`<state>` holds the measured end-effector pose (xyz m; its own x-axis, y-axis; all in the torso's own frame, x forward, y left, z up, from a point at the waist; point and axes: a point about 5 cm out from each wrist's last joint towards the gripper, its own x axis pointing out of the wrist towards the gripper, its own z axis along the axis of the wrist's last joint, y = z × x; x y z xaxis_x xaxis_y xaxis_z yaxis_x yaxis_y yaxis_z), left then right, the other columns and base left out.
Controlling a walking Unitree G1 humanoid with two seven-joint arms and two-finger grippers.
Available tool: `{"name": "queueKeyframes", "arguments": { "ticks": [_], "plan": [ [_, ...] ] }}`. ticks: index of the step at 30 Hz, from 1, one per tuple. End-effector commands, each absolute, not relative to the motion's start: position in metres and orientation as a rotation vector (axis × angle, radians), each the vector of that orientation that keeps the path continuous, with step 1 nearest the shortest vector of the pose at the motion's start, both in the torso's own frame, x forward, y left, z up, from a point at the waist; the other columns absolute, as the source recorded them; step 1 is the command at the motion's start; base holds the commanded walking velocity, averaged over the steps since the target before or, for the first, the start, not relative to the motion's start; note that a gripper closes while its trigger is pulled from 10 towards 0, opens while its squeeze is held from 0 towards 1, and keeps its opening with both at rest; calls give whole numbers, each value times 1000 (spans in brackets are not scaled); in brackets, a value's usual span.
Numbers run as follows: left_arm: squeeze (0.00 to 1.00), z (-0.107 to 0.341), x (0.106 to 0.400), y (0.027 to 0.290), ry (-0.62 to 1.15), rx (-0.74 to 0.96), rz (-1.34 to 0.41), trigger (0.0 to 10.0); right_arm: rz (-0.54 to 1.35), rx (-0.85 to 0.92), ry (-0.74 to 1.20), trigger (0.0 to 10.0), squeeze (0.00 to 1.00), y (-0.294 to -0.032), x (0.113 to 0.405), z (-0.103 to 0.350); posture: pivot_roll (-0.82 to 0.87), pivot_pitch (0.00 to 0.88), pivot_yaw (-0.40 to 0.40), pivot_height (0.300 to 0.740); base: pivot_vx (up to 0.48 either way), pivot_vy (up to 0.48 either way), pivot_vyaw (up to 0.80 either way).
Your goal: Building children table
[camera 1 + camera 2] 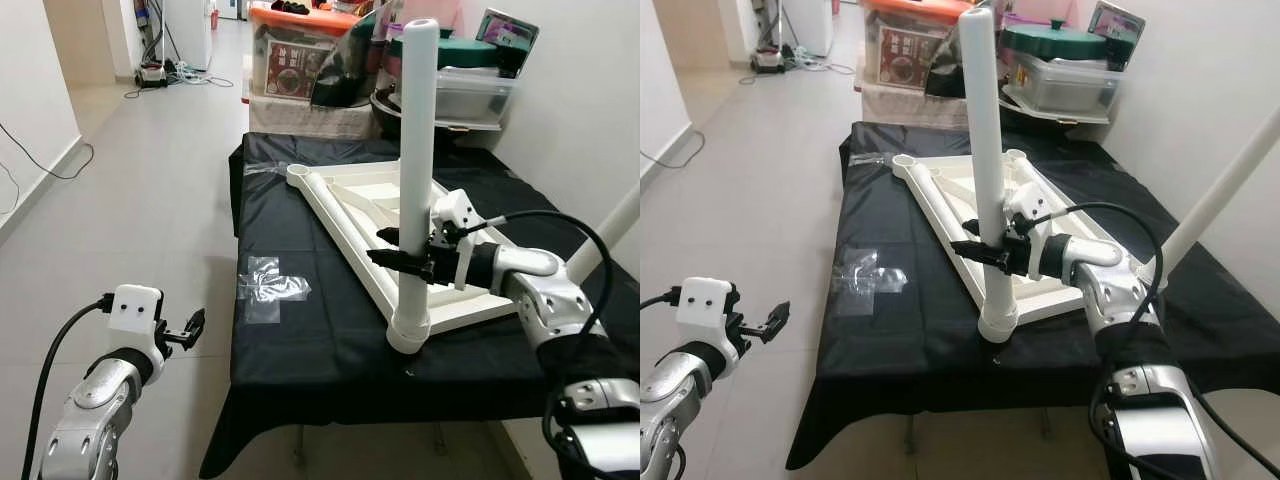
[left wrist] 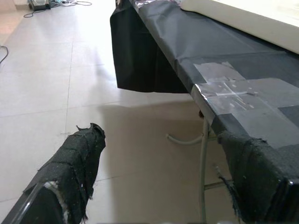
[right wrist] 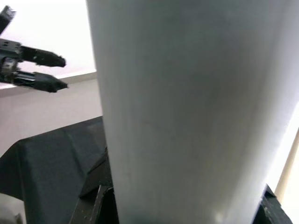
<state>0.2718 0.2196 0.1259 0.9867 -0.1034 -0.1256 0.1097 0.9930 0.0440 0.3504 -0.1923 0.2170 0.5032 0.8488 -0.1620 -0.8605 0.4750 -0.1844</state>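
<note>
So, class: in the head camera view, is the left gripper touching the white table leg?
No: the left gripper hangs over the floor beside the table, while the right gripper holds the table leg.

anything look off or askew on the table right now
The tape patch on the black cover is crumpled. The white leg held by the right gripper stands upright in the tabletop corner, nothing askew.

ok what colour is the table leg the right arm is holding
White, a plain smooth tube. The table leg shows best in the left eye view, upright in the right gripper.
</note>
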Motion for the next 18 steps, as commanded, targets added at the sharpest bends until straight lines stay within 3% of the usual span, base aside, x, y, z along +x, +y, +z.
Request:
{"name": "queueKeyframes", "arguments": {
  "ticks": [1, 8, 18],
  "plan": [
    [0, 121, 271, 219, 145, 45, -116, 10000, 1091, -248, 90, 0, 0, -190, 347, 206, 85, 0, -143, 740, 0, 0, 0],
    [0, 120, 272, 216, 147, 42, -123, 10000, 1060, -248, 85, 0, 0, -194, 348, 207, 83, 0, -143, 740, 0, 0, 0],
    [0, 120, 271, 216, 147, 36, -120, 10000, 815, 39, 19, 0, 0, -187, 355, 192, 91, 0, -143, 740, 0, 0, 0]
  ]
}}
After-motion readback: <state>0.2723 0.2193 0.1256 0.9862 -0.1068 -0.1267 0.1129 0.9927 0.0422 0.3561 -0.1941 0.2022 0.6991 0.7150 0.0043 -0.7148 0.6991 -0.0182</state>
